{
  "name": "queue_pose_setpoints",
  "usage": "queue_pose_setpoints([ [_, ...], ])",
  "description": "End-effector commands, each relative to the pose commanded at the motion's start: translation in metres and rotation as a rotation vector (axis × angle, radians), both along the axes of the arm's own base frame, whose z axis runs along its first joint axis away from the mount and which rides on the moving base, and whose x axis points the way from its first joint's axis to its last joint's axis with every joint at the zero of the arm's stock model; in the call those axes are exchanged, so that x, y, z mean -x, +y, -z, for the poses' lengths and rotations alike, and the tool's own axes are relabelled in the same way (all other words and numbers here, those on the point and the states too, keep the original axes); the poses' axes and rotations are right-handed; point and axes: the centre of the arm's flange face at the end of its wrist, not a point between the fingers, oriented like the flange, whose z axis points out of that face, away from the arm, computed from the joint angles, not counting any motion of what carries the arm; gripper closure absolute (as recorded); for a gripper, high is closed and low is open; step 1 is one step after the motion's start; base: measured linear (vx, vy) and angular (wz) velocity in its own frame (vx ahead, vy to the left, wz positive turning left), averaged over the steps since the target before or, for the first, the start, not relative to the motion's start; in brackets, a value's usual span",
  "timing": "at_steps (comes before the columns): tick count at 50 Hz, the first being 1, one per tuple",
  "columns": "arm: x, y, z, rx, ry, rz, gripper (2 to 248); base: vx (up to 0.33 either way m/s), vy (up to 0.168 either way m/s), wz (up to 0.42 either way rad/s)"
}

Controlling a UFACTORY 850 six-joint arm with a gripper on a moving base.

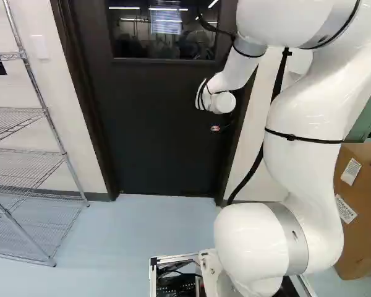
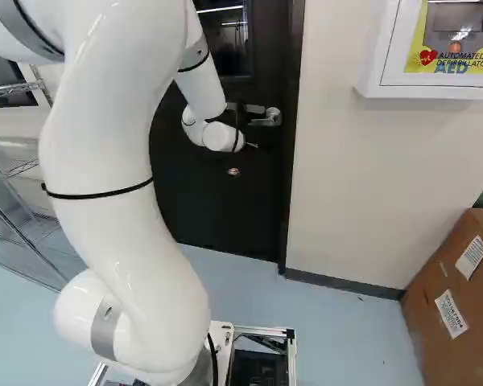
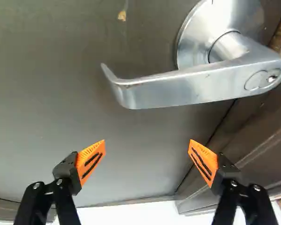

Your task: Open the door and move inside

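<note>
The dark door (image 1: 154,124) with a window stands closed in its frame ahead of the arm. Its silver lever handle (image 2: 266,117) shows just past my white wrist. My gripper (image 2: 251,145), mostly hidden by the wrist in the right base view, is close to the door near the lever. In the wrist view the gripper (image 3: 147,145) is open, its orange-padded fingers wide apart with only the door surface behind the gap. The lever (image 3: 178,89) lies ahead of and above the fingertips, roughly level, touched by neither finger.
The door frame (image 3: 253,140) runs close beside one finger. Wire shelving (image 1: 25,167) stands left of the door. To the right are a wall (image 2: 362,177) with a white defibrillator cabinet (image 2: 435,90) and a cardboard box (image 2: 459,297) on the floor.
</note>
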Motion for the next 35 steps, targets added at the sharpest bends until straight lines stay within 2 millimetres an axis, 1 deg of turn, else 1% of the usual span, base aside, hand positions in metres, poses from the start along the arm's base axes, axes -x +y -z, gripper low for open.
queue_pose_setpoints([
  [25,-0.042,-0.005,0.011,-0.105,0.04,0.108,3,0.0,0.0,0.0],
  [35,-0.061,-0.006,0.013,-0.117,0.032,0.118,3,0.0,0.0,0.0],
])
